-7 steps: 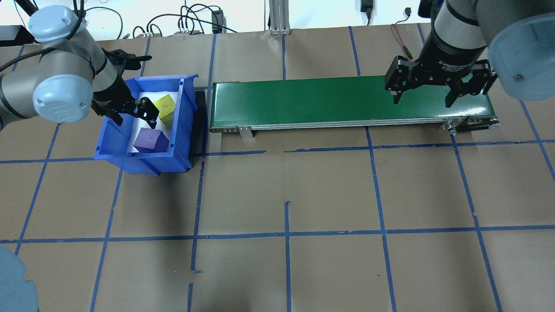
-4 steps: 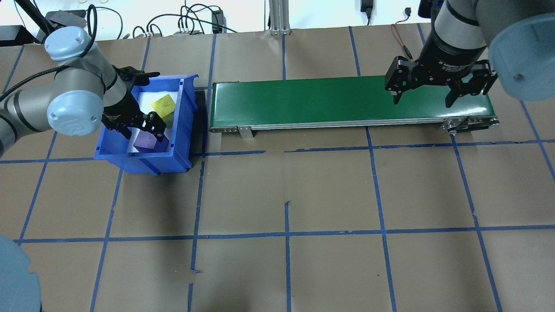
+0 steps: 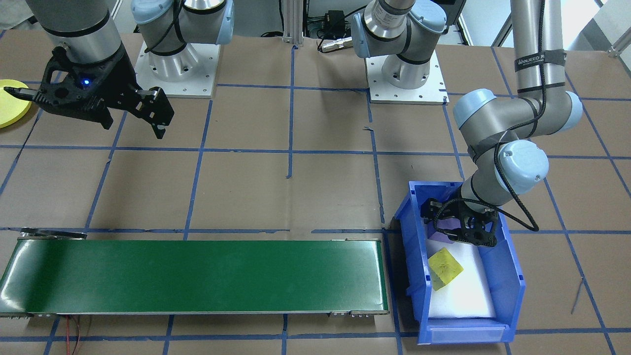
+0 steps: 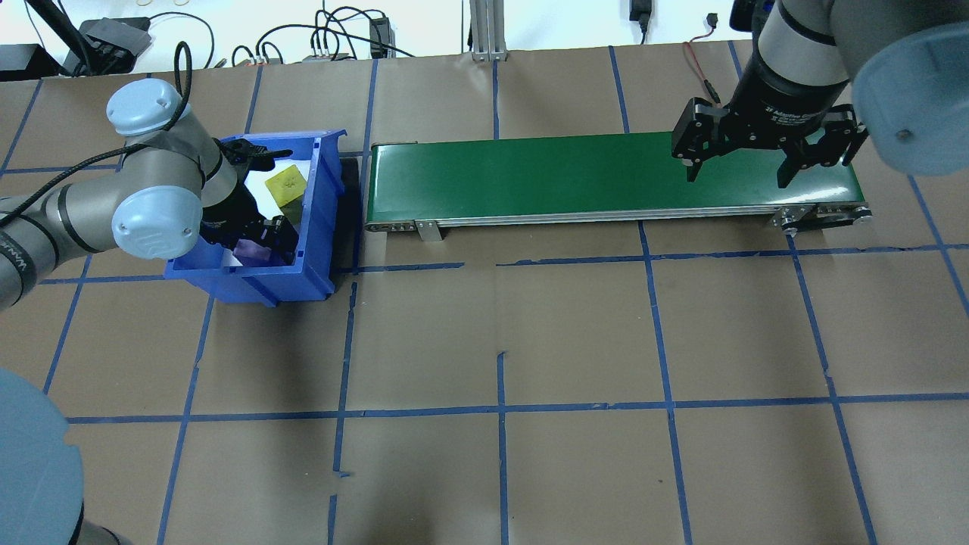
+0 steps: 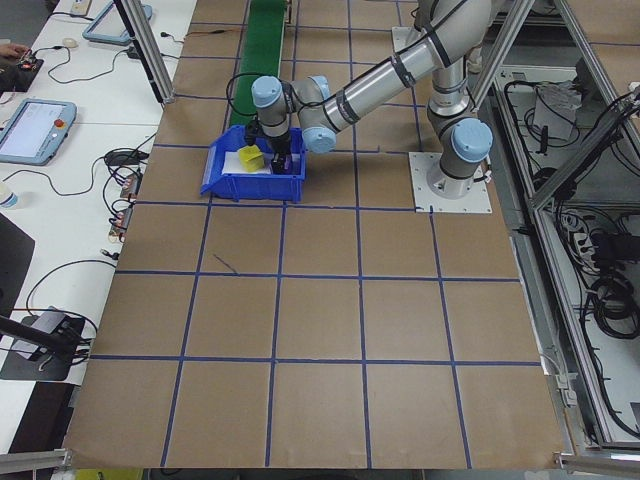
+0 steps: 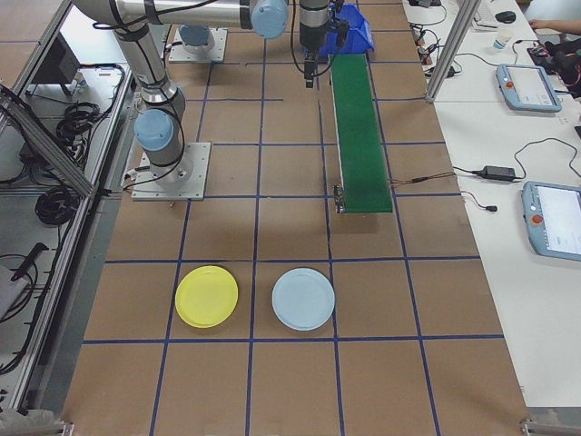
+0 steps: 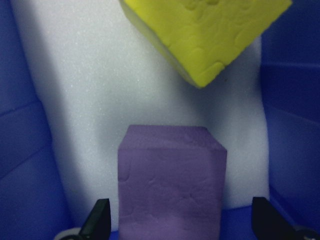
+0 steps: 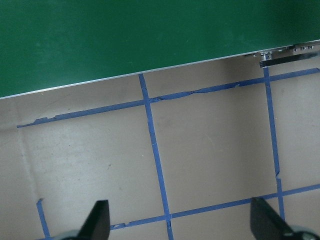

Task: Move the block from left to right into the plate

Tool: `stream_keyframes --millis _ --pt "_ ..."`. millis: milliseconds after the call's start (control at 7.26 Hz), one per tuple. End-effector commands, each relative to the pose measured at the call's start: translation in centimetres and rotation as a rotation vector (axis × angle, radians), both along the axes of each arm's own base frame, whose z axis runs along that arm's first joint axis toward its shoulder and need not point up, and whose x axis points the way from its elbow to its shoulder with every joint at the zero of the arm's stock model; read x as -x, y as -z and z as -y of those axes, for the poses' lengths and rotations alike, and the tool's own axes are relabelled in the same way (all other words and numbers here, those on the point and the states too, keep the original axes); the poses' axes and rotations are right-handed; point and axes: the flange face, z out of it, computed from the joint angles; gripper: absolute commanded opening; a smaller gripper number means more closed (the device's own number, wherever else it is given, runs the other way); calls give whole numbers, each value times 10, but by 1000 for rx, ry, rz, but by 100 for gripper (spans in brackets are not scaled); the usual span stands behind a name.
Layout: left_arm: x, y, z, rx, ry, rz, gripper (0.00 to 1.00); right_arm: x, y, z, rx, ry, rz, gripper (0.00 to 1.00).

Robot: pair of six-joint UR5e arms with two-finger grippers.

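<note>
The purple block (image 7: 171, 182) sits on white foam in the blue bin (image 3: 512, 276), between my left gripper's (image 7: 181, 227) spread jaws. I'd sink a touch lower, centre on the block, then close squarely on its flat sides. The yellow block (image 7: 207, 35) lies tilted just beyond it, apart, and the bin walls crowd both fingers. The right gripper (image 4: 738, 172) hangs spread over the tabletop beside the green belt (image 4: 530, 178). The plate (image 6: 207, 296) lies on the tabletop, well away.
</note>
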Motion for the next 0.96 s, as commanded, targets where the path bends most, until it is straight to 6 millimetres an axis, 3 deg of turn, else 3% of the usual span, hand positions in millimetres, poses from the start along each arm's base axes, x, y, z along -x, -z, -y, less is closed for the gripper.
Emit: stream_keyframes --millis 0,138,413,551,689,827 --pt "-3 -44 13 117 -4 33 14 0 0 0 -2 0 0 100" --pt "0 -95 13 215 0 45 14 0 0 0 -2 0 0 100" --pt "23 -190 -12 414 40 -13 14 -1 0 -1 0 -3 0 100" --pt "31 -216 -8 469 56 -25 14 -1 0 0 0 -2 0 100" --pt "41 -221 -5 482 60 -50 14 -1 0 0 -2 -2 0 100" --pt "60 -209 -2 461 85 -66 14 0 0 0 0 0 0 100"
